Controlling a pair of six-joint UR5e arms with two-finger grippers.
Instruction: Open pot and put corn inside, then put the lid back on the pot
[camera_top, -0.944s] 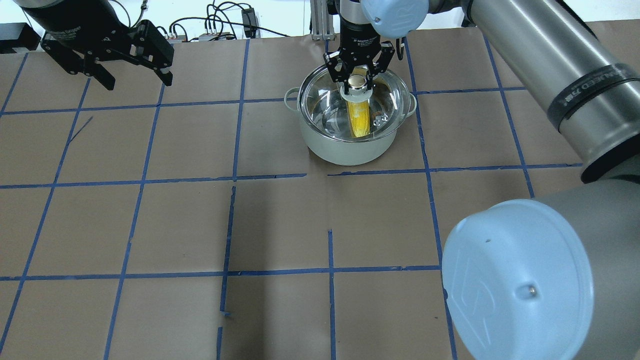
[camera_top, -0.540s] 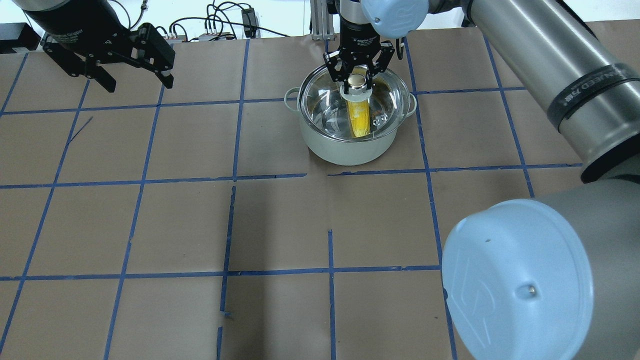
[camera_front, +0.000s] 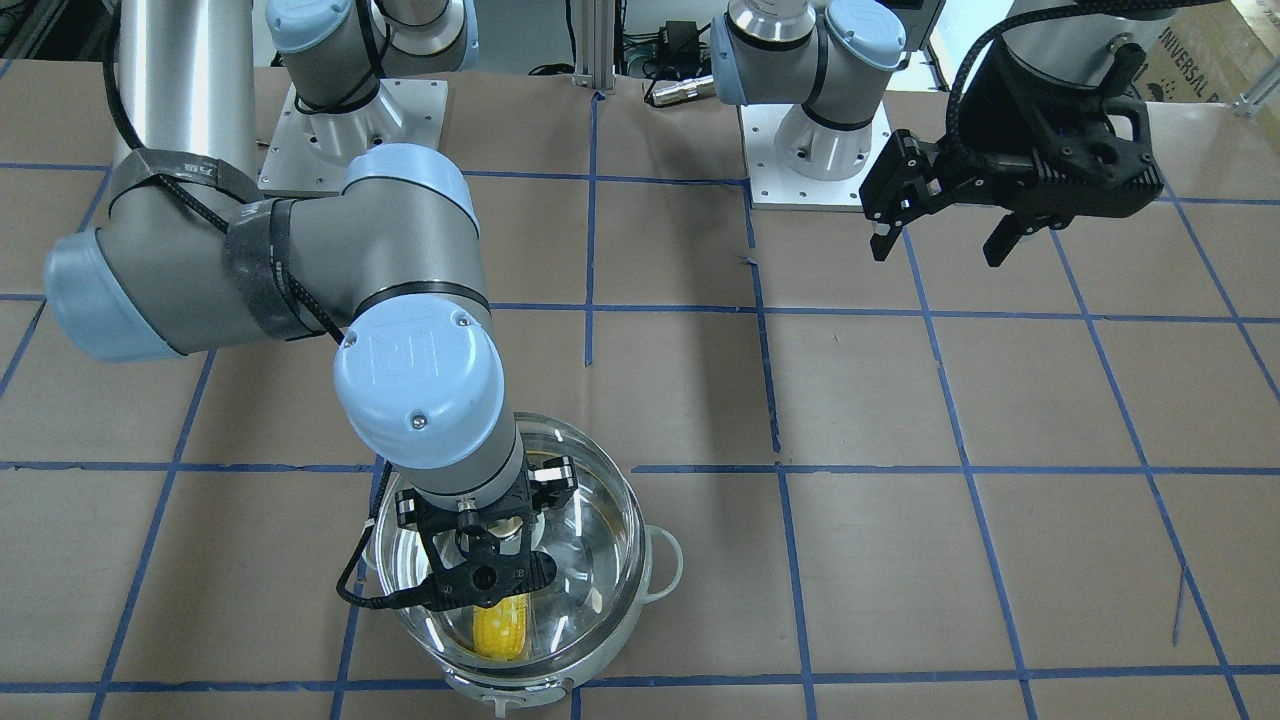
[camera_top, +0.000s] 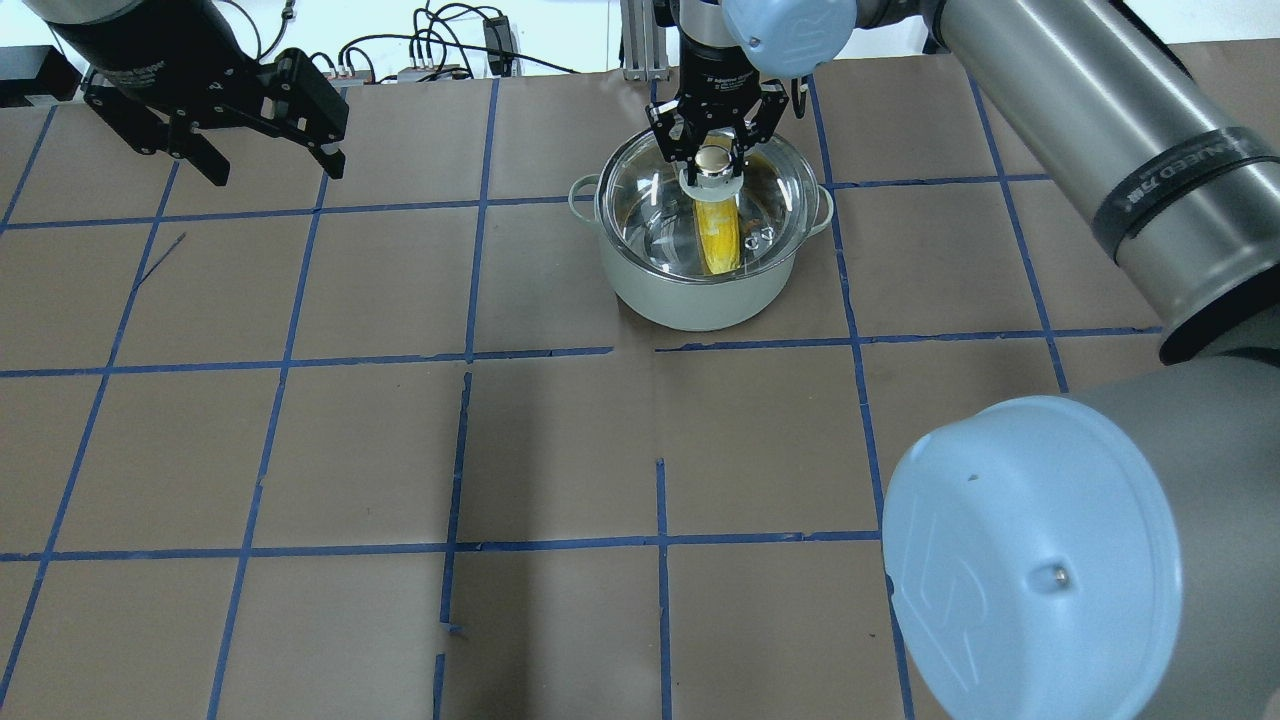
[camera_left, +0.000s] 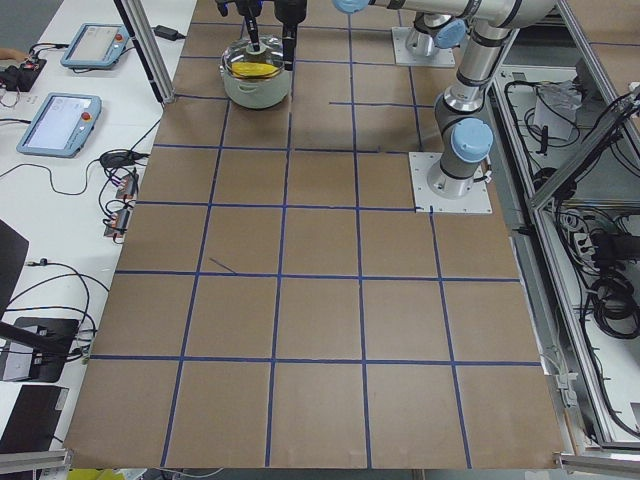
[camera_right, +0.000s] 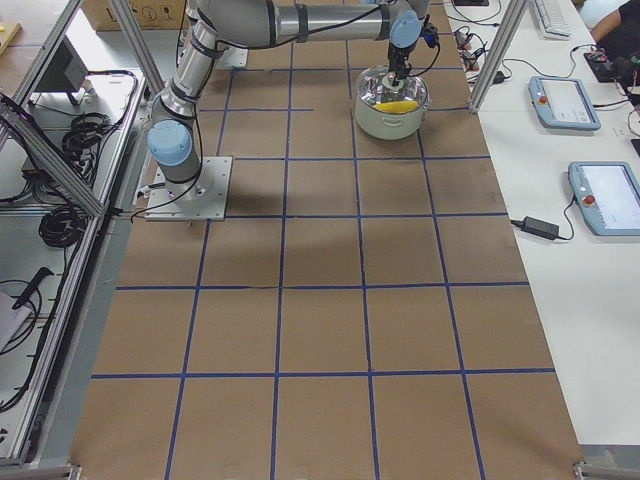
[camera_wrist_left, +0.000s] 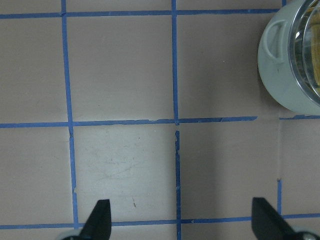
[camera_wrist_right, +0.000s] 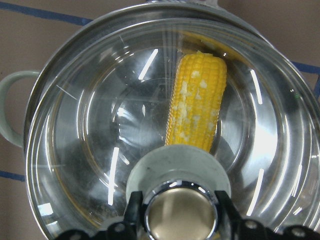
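The steel pot (camera_top: 690, 300) stands at the far middle of the table. The yellow corn (camera_top: 718, 240) lies inside it and shows through the glass in the right wrist view (camera_wrist_right: 197, 100). The clear glass lid (camera_top: 650, 210) covers the pot's mouth. My right gripper (camera_top: 713, 160) is straight above the pot, shut on the lid's knob (camera_wrist_right: 180, 215). My left gripper (camera_top: 275, 165) is open and empty. It hovers over the far left of the table, well away from the pot. Its fingertips (camera_wrist_left: 100, 217) show over bare paper, with the pot (camera_wrist_left: 280, 85) at the upper right.
Brown paper with a blue tape grid (camera_top: 560, 450) covers the table. Cables and boxes (camera_top: 430, 50) lie beyond the far edge. The right arm's elbow (camera_top: 1030, 560) fills the near right of the overhead view. Tablets (camera_left: 60, 120) lie on a side bench.
The right gripper, with the lid's knob in it, has shifted slightly toward the far side of the pot. The left gripper has barely moved.
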